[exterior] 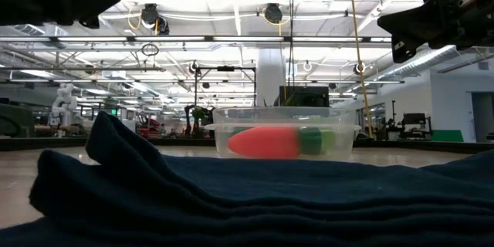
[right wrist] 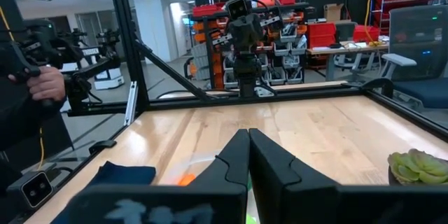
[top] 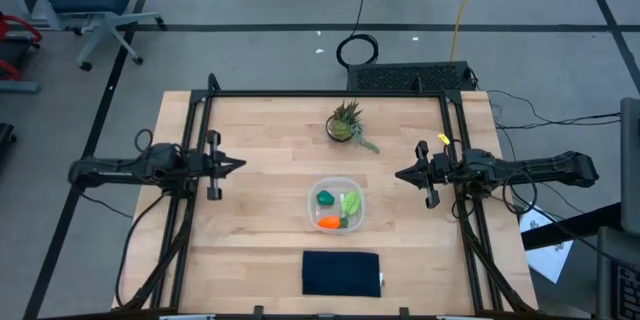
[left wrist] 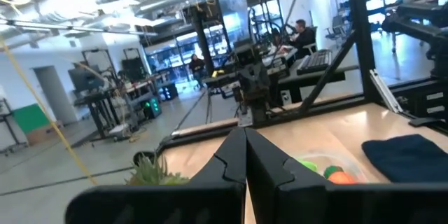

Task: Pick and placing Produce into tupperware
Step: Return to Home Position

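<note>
The clear tupperware stands on the table's middle, near side. Inside it lie the orange carrot, the dark green lump and the yellow-green leaf piece. In the low view the tupperware shows behind the cloth, with the carrot in it. My left gripper is shut and hovers left of the tupperware, well apart from it. My right gripper is shut too and hovers to its right. Both hang above the table and hold nothing.
A spiky green potted plant stands toward the far edge, beyond the tupperware. A dark navy folded cloth lies by the near edge. A black frame runs around the table. A person's hand shows beyond the table.
</note>
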Controlling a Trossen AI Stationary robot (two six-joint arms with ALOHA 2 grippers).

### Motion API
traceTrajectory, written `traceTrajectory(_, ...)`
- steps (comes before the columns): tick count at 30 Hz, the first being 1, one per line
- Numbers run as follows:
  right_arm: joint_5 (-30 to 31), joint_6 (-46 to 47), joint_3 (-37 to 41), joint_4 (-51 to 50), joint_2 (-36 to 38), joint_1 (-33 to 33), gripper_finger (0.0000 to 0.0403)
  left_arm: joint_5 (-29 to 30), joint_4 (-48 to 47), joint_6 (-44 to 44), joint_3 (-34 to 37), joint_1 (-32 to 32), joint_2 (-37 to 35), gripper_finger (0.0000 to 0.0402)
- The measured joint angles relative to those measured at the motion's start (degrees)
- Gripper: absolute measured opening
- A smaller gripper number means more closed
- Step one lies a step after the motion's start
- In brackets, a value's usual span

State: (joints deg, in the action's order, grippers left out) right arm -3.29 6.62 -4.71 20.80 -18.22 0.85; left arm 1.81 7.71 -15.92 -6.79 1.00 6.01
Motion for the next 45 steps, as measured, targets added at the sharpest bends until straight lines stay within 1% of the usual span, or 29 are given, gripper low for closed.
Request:
traceTrajectory(3,0.0,0.4,0.0,0.1,0.0,0.0,0.0,2.2,-2.9,-0.3,0.0,0.3,-2.7,0.0)
traceTrajectory(8,0.0,0.6,0.0,0.2,0.0,0.0,0.0,3.9,-8.2,1.1,0.0,0.3,-5.9,0.0)
traceTrajectory(18,0.4,0.6,0.0,1.3,0.0,-0.3,0.0,4.3,-13.3,1.5,0.0,0.3,-5.9,0.0)
traceTrajectory(21,1.9,0.3,0.0,1.7,0.0,-1.4,0.0,4.6,-13.2,1.4,0.0,0.3,-5.9,0.0)
traceTrajectory(25,3.2,0.2,0.0,1.7,0.0,-4.4,0.0,5.3,-13.4,1.0,0.0,0.3,-5.9,0.0)
traceTrajectory(31,3.2,0.5,0.0,1.4,0.0,-7.9,0.0,5.9,-13.7,1.0,0.0,0.2,-5.9,0.0)
traceTrajectory(33,1.9,1.2,0.0,0.7,0.0,-8.5,0.0,5.9,-14.2,1.3,0.0,0.2,-5.9,0.0)
traceTrajectory(36,-3.8,2.1,0.0,-1.3,0.0,-8.8,0.0,5.9,-15.6,2.8,0.0,0.2,-5.9,0.0)
traceTrajectory(38,-6.1,2.4,0.0,-2.7,0.0,-8.6,0.0,5.9,-16.3,3.9,0.0,0.2,-5.9,0.0)
traceTrajectory(41,-7.4,2.7,0.0,-4.3,0.0,-8.0,0.0,5.9,-16.9,4.3,0.0,0.2,-5.9,0.0)
traceTrajectory(45,-7.5,1.7,0.0,-4.8,0.0,-6.1,0.0,5.9,-16.5,4.2,0.7,0.2,-5.9,0.0)
